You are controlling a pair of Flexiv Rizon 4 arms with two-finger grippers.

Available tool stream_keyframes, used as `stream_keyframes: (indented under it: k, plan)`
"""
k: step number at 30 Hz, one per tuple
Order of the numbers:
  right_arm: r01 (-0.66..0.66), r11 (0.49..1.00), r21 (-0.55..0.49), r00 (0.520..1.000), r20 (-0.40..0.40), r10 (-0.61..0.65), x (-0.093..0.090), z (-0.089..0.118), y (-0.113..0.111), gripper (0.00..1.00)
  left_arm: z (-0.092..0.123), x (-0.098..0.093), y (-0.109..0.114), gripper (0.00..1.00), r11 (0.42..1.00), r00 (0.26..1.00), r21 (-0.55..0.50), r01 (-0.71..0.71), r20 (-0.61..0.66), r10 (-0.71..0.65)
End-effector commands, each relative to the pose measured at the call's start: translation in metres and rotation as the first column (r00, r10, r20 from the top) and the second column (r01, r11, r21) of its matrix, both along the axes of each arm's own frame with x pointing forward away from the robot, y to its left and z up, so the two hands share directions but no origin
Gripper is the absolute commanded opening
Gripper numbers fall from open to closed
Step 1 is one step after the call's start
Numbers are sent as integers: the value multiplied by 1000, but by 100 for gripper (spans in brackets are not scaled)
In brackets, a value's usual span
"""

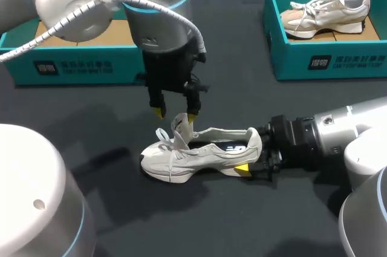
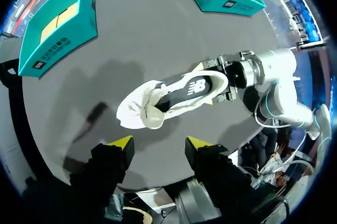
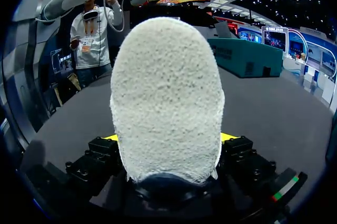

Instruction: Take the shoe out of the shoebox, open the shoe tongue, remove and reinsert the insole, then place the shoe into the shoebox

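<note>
A cream-white sneaker (image 1: 196,155) lies on its sole on the dark table, toe to the left and tongue (image 1: 181,125) pulled upright. Its dark insole (image 2: 192,86) shows inside the opening. My right gripper (image 1: 253,154) is shut on the heel, which fills the right wrist view as the sneaker's heel (image 3: 166,92) between the two yellow tips. My left gripper (image 1: 175,114) hangs just above the tongue, open, with nothing between its fingers. In the left wrist view the sneaker (image 2: 179,95) lies below and ahead of the left gripper (image 2: 158,147).
A teal shoebox (image 1: 66,57) with a tan inside stands at the back left, partly behind my left arm. A second teal box (image 1: 326,57) at the back right holds another sneaker (image 1: 326,14).
</note>
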State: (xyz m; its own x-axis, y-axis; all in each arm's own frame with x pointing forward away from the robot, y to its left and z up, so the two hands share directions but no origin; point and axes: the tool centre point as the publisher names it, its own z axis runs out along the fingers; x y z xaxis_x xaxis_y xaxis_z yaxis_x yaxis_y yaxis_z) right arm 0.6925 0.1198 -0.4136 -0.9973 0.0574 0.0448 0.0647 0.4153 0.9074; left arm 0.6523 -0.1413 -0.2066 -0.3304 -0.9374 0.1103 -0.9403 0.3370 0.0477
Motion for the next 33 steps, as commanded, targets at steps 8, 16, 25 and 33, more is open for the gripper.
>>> stream_keyframes:
  k: [8, 16, 25, 33]
  plan:
    - [0, 1000, -4, 1000, 1, 0, -1, 0, 0, 0, 22, -1, -41, 42, 821, 820, -109, 561, -66, -569]
    - [0, 1000, -4, 1000, 1, 0, -1, 0, 0, 0, 20, -7, -54, 0, 668, 668, -114, 735, -47, -743]
    - [0, 1000, -4, 1000, 1, 0, -1, 0, 0, 0, 20, -7, -54, 0, 668, 668, -114, 735, -47, -743]
    - [0, 1000, -4, 1000, 1, 0, -1, 0, 0, 0, -5, -4, -61, 0, 445, 458, -117, 888, 133, -879]
